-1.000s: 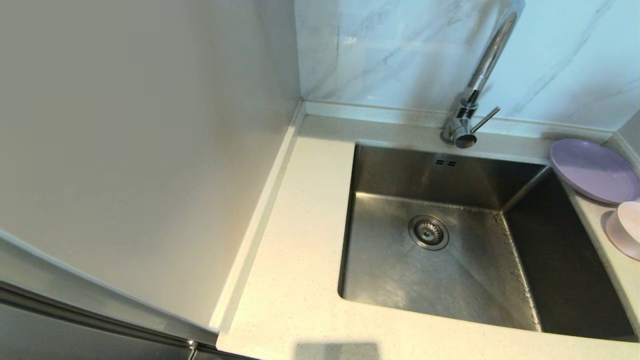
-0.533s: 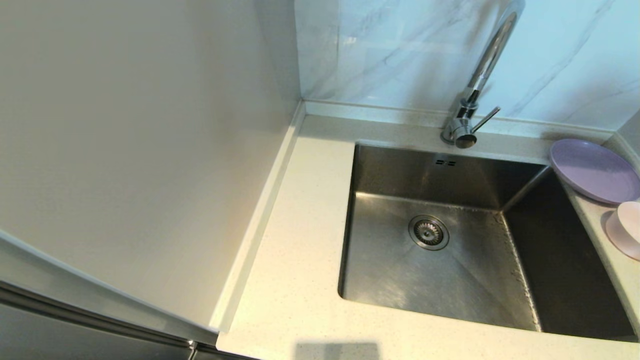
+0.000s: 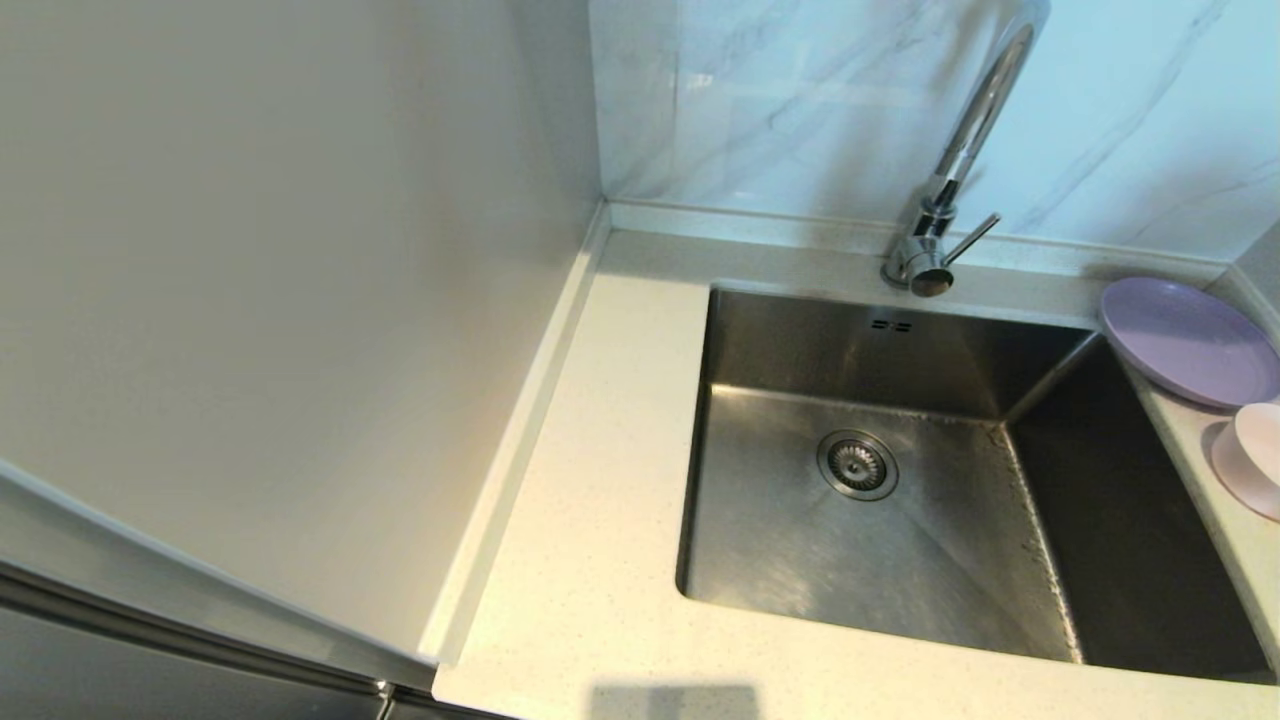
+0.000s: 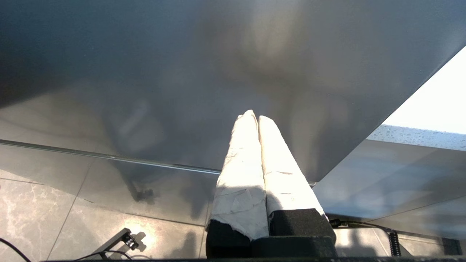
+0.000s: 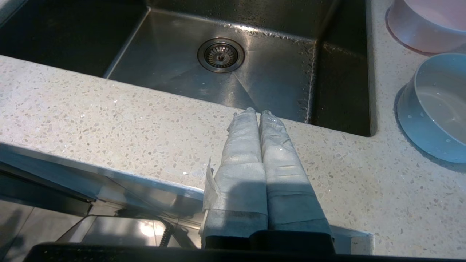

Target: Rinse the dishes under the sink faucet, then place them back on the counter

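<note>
The steel sink (image 3: 880,540) lies empty, its drain strainer (image 3: 857,464) in the middle. Behind it rises the chrome faucet (image 3: 960,160), no water running. On the counter (image 3: 590,560) right of the sink rest the lilac plate (image 3: 1185,340) and the pale pink bowl (image 3: 1245,470) with a pale blue bowl (image 3: 1262,440) beside it. Neither gripper shows in the head view. My right gripper (image 5: 257,113) is shut and empty, over the counter's front edge, near the pale blue bowl (image 5: 437,105) and the pink bowl (image 5: 426,23). My left gripper (image 4: 253,118) is shut, parked low before a grey panel.
A white wall panel (image 3: 280,300) stands along the counter's left side, and a marble backsplash (image 3: 800,100) runs behind the faucet. A low raised rim (image 3: 520,430) borders the counter. The tiled floor (image 4: 72,218) shows in the left wrist view.
</note>
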Robot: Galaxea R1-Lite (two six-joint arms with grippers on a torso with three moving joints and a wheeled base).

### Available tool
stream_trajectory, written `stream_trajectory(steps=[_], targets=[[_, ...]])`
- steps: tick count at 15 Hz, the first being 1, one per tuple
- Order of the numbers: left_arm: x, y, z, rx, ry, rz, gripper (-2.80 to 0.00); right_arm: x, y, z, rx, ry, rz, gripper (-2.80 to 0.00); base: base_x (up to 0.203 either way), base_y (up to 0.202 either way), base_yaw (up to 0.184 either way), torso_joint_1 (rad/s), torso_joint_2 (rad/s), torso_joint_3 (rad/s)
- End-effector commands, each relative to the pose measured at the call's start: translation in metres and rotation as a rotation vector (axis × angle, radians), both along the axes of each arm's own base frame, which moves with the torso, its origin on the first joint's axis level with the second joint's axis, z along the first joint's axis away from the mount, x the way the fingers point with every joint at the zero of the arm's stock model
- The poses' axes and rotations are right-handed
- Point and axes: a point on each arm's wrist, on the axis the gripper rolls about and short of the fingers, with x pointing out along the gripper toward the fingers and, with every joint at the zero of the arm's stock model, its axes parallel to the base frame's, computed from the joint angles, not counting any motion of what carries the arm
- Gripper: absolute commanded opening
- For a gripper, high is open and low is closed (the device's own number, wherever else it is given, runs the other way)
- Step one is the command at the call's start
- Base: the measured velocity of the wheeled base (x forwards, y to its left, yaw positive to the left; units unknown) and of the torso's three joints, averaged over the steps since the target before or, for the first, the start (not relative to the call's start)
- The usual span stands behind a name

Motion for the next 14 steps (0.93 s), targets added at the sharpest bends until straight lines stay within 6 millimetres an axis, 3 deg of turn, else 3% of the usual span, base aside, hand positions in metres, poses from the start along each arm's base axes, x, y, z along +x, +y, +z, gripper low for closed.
stream_trajectory(steps=[1, 14], targets=[[0.0000, 0.0000, 0.0000, -0.001, 0.000, 0.001, -2.80, 0.0007, 0.0000, -0.0020, 0.000, 0.010, 0.001, -2.80, 0.000, 0.000, 0.000, 0.000, 0.00, 0.000], [0.0000, 0.0000, 0.0000, -0.001, 0.000, 0.001, -2.80, 0.0007, -0.0004, -0.0020, 0.014, 0.008, -0.020, -2.80, 0.000, 0.000, 0.000, 0.000, 0.00, 0.000]])
